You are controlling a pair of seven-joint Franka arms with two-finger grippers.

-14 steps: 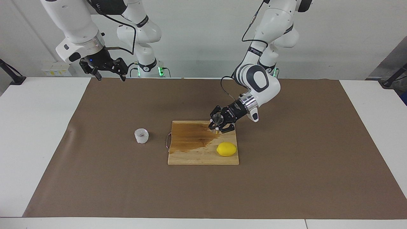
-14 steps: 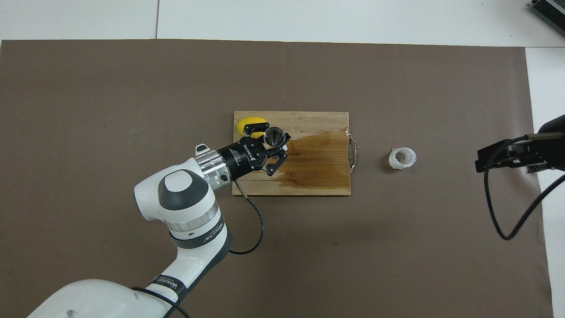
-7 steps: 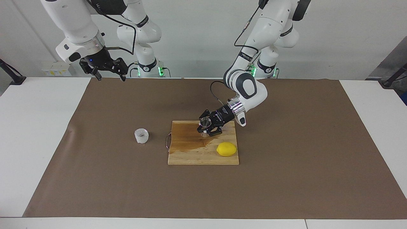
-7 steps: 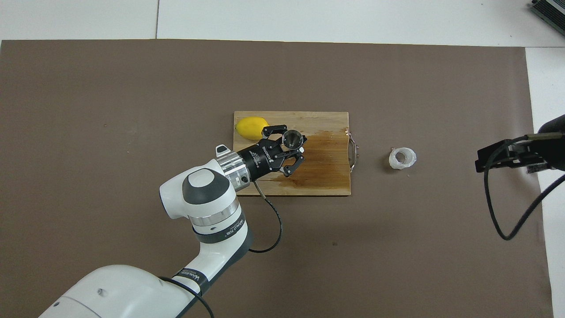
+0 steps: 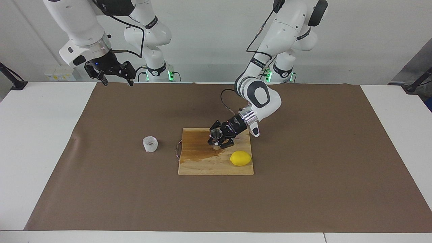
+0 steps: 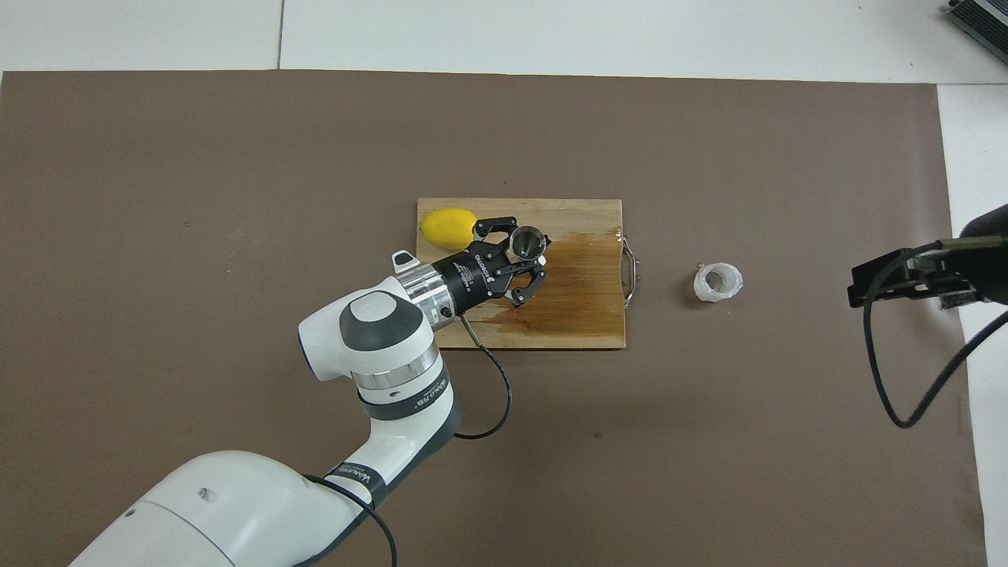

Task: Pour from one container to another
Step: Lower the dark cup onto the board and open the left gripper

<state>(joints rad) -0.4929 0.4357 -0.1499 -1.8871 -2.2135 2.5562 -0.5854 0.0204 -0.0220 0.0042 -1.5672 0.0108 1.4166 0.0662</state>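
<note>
— Over the cutting board [image 5: 202, 167], why is the jigger [image 5: 216, 136] upright?
— The left gripper [image 5: 217, 140] clamps its waist so it can receive liquid. The cup [image 5: 150, 144] stands on the mat toward the right arm's end; the right gripper [image 5: 114, 79], spread open, waits with clear room between.

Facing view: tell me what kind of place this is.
Probably a robotics lab staged as a kitchen or bar counter: two arms mounted at a white table under a brown mat, with a cutting board, lemon and steel jigger.
</note>
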